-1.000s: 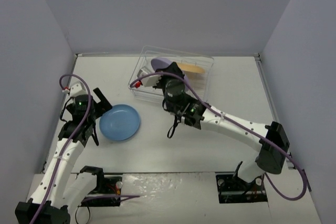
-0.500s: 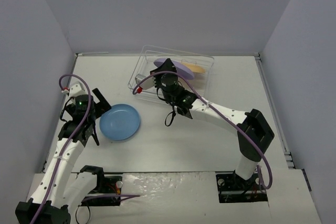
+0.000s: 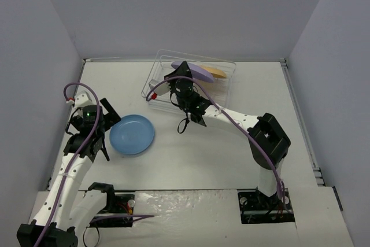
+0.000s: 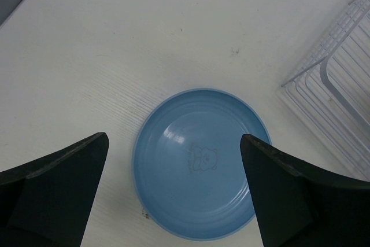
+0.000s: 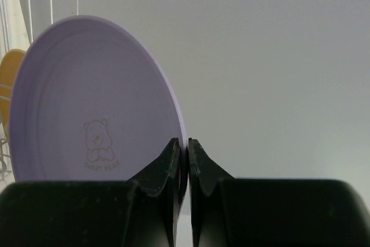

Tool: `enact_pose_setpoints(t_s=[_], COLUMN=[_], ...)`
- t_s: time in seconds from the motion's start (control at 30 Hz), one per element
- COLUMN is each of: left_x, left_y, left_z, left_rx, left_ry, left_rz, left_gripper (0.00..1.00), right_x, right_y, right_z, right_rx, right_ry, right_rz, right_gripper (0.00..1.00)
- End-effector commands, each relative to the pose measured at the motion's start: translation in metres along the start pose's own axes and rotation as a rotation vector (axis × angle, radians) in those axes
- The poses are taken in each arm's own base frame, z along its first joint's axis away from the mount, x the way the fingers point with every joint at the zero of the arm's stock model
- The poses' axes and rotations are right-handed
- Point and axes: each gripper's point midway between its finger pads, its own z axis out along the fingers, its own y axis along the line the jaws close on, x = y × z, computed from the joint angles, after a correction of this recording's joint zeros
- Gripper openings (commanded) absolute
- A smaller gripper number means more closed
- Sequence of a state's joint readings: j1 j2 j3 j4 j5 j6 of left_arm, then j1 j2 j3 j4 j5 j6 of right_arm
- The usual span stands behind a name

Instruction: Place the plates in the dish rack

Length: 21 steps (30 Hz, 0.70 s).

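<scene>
The light blue plate (image 3: 132, 135) lies flat on the table; in the left wrist view it (image 4: 201, 163) lies between and below my left gripper's wide-open fingers. My left gripper (image 3: 107, 117) hovers at its left edge, empty. My right gripper (image 3: 184, 75) is shut on the rim of the lavender plate (image 3: 195, 73), holding it on edge over the wire dish rack (image 3: 224, 93); the right wrist view shows that plate (image 5: 92, 108) clamped at its rim by the fingertips (image 5: 171, 157). The yellow-orange plate (image 3: 217, 73) sits in the rack behind it and shows in the right wrist view (image 5: 11, 79).
Grey walls enclose the white table on three sides. The rack's corner wires (image 4: 329, 79) show at the right of the left wrist view. The purple cable (image 3: 243, 134) runs along the right arm.
My right arm has reached farther over the rack, carrying the lavender plate toward the back and tilting it up on edge. The left arm and blue plate have barely moved.
</scene>
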<state>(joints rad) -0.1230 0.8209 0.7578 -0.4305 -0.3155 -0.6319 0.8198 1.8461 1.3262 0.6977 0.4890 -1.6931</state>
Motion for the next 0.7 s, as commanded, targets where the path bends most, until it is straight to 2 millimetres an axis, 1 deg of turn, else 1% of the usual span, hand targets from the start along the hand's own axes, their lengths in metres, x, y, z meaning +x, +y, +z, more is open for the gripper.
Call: enact_pose_setpoints(t_s=[0.0, 0.03, 0.17, 0.2, 0.4, 0.53, 0.67], left_x=[-0.027, -0.027, -0.027, -0.027, -0.027, -0.025, -0.025], left_y=[-0.005, -0.005, -0.005, -0.005, -0.004, -0.003, -0.002], left_z=[-0.007, -0.007, -0.006, -0.006, -0.005, -0.005, -0.006], left_rx=[0.005, 0.003, 0.003, 0.003, 0.0, -0.005, -0.008], left_ry=[-0.075, -0.074, -0.073, -0.074, -0.072, -0.068, -0.068], left_rz=[-0.034, -0.032, -0.031, -0.031, -0.028, -0.027, -0.026], left_gripper=[0.97, 0.97, 0.97, 0.97, 0.97, 0.97, 0.97], right_x=[0.035, 0.036, 0.037, 0.037, 0.038, 0.042, 0.043], right_y=[-0.046, -0.048, -0.038, -0.033, -0.023, -0.009, -0.002], right_z=[0.004, 0.004, 0.002, 0.003, 0.009, 0.014, 0.014], right_rx=[0.148, 0.17, 0.159, 0.148, 0.118, 0.086, 0.035], right_ry=[0.103, 0.106, 0.112, 0.111, 0.088, 0.085, 0.031], right_rz=[0.023, 0.029, -0.003, -0.008, 0.018, 0.007, 0.024], right_gripper=[0.0, 0.0, 0.0, 0.0, 0.0, 0.0, 0.0])
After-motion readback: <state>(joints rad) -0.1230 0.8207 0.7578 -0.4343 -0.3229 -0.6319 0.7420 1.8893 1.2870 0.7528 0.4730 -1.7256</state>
